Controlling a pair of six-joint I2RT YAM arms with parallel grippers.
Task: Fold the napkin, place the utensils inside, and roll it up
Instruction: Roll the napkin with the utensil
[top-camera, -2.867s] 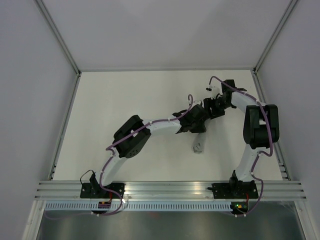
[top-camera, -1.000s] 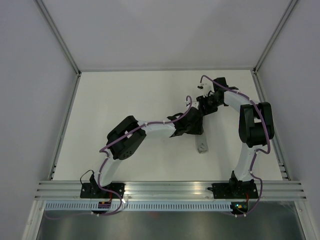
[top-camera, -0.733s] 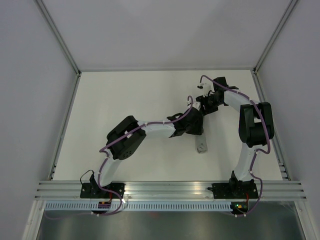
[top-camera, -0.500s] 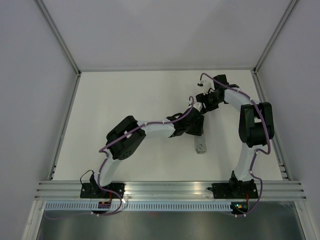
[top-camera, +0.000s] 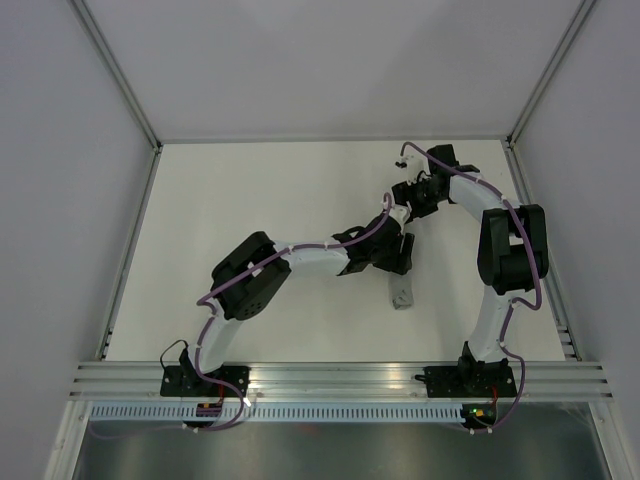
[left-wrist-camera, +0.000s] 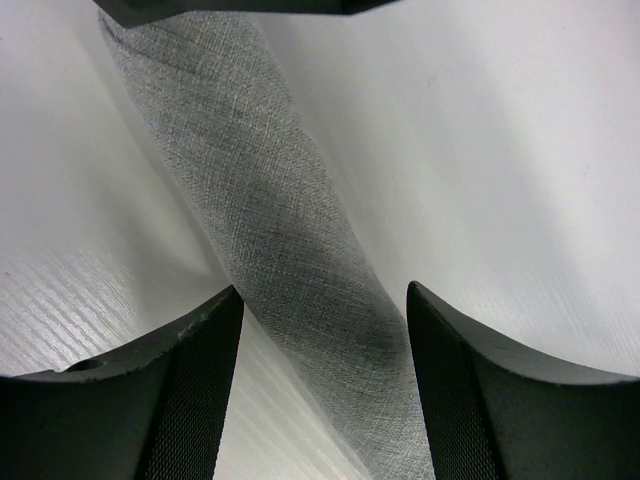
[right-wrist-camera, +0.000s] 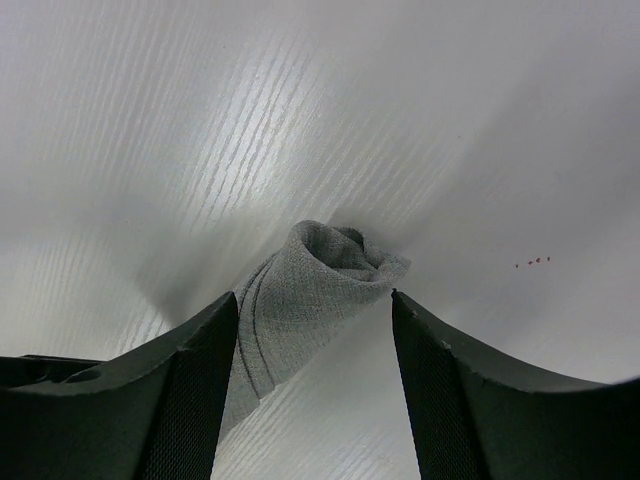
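Left claw (left-wrist-camera: 322, 292) is spread wide and gripping nothing, with the napkin (left-wrist-camera: 285, 230) running diagonally between its fingers as a tight grey roll. Right claw (right-wrist-camera: 313, 298) is spread open too, straddling the roll's spiral end without clamping it. The roll lies flat on the white table (top-camera: 250, 190), right of centre. From the top camera the left arm (top-camera: 310, 258) covers most of it, so only the near end pokes out.

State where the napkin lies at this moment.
In the top view the rolled napkin lies on the white table, right of centre, its far part hidden under the left gripper; the right gripper hovers just beyond.
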